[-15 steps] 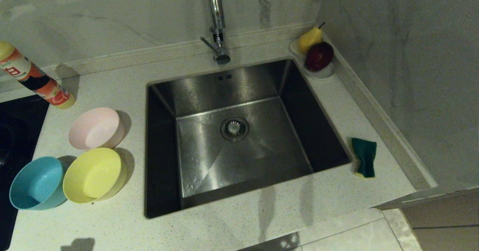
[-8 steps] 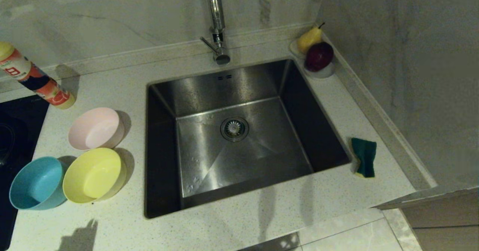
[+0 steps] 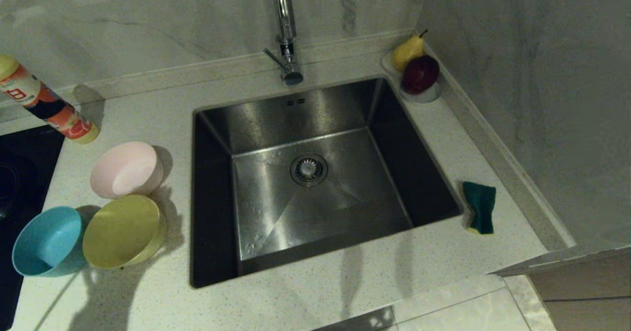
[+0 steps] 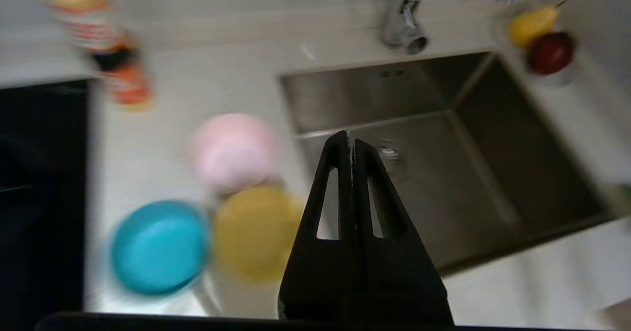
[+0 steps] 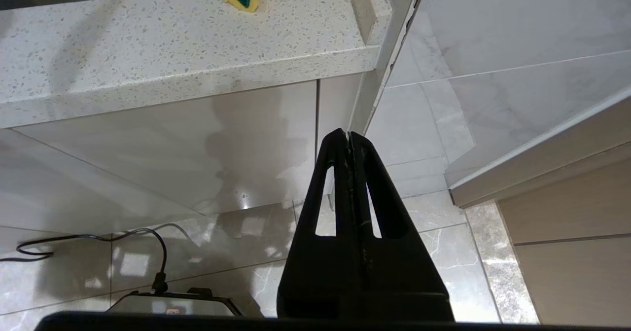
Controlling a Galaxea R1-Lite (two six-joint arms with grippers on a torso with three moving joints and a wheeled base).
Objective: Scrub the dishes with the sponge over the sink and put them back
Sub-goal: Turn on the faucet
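On the counter to the left of the sink [image 3: 315,183] sit the three dishes, untouched: the pink bowl [image 3: 127,169] farthest back, the yellow bowl [image 3: 123,230] just in front of it, and the blue bowl [image 3: 48,241] touching the yellow one on its outer side, all upright and empty. Across the basin, on the right-hand strip of counter, the sponge [image 3: 480,206] lies green face up, close to the sink's edge and well apart from the bowls. Nothing is in the basin, so this reads as the very opening of the job: no bowl lifted, no sponge in hand. High in front of the counter's left part hangs the left gripper [image 4: 349,141], its two black fingers pressed together and holding nothing, with the yellow bowl just beside it in the wrist view. Just past the counter's front edge, facing the cabinet front and floor tiles, the right gripper [image 5: 348,138] is parked, fingers likewise closed and empty. My read: the next move takes the left gripper, still shut and high, past the bowls toward the back, while the right arm needs to rise and collect the sponge. Behind, the tap [image 3: 286,30], a saucer of fruit [image 3: 416,69] and a bottle [image 3: 47,106] stand clear of the action.
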